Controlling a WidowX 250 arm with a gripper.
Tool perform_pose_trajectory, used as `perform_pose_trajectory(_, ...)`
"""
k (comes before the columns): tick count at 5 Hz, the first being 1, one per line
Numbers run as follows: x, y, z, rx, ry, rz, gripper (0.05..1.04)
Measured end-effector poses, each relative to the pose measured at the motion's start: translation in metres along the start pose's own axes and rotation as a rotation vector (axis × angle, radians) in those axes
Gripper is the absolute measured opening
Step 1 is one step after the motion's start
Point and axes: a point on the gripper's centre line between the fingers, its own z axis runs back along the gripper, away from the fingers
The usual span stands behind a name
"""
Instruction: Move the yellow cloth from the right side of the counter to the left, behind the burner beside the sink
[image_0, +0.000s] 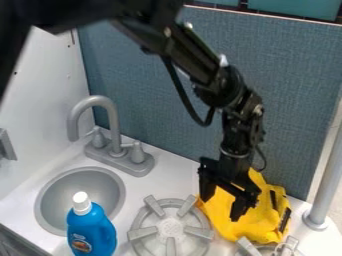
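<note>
My gripper (221, 205) hangs at the lower right, pointing down with its fingers apart. It is over the left part of a crumpled yellow cloth (257, 220), and yellow shows between the fingers. Whether they touch the cloth I cannot tell. The cloth has dark patches on its right side and lies at the back of the counter, behind the burners.
Left of the cloth is a grey burner grate (170, 229); another grate (250, 248) is partly in view at the bottom. A blue bottle (91, 230) with a white cap stands before the round sink (48, 202). A grey faucet (113, 125) and a grey pole (325, 185) rise nearby.
</note>
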Motion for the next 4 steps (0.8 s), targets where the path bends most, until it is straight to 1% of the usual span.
perform_pose_trajectory(1,0.023,0.003,-0.018,-0.036,-0.064,0.047,1.0)
perform_pose_trajectory(2,0.037,-0.003,-0.027,-0.079,-0.115,0.055,1.001)
perform_pose_trajectory(3,0.046,-0.002,-0.032,-0.114,-0.158,0.048,1.0)
perform_pose_trajectory(4,0.057,0.003,-0.044,-0.089,-0.173,0.001,1.0)
